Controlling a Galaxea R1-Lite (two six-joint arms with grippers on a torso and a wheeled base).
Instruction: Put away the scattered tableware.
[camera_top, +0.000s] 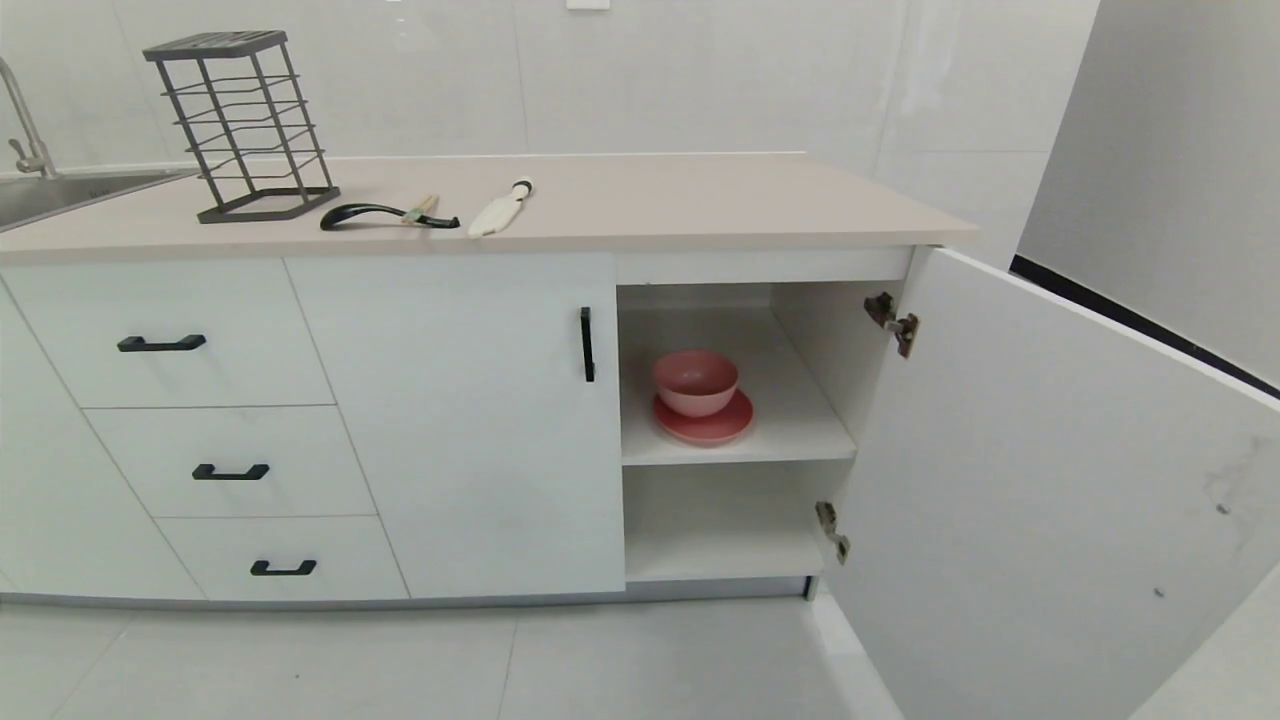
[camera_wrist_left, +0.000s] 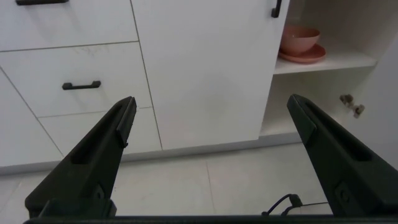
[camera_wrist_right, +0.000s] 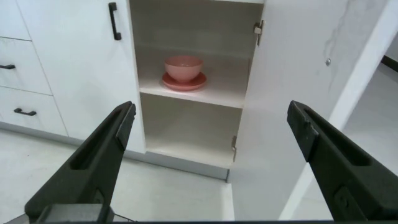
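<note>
- Pink, smooth and round: one bowl (camera_top: 696, 381) stands on one shallow plate (camera_top: 706, 428) on the open cabinet's upper shelf (camera_top: 795, 405).
- On the matte countertop (camera_top: 680, 200) lie one curved black ladle (camera_top: 385, 214), one slim tan piece (camera_top: 422, 207) touching it, and one white flat-bladed utensil (camera_top: 500, 210).
- One dark wire rack (camera_top: 245, 125) stands near them.
- Two grippers, left gripper (camera_wrist_left: 211, 102) and right gripper (camera_wrist_right: 211, 107), are spread wide and empty.

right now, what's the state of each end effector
left end effector: open, holding nothing
right end effector: open, holding nothing
</note>
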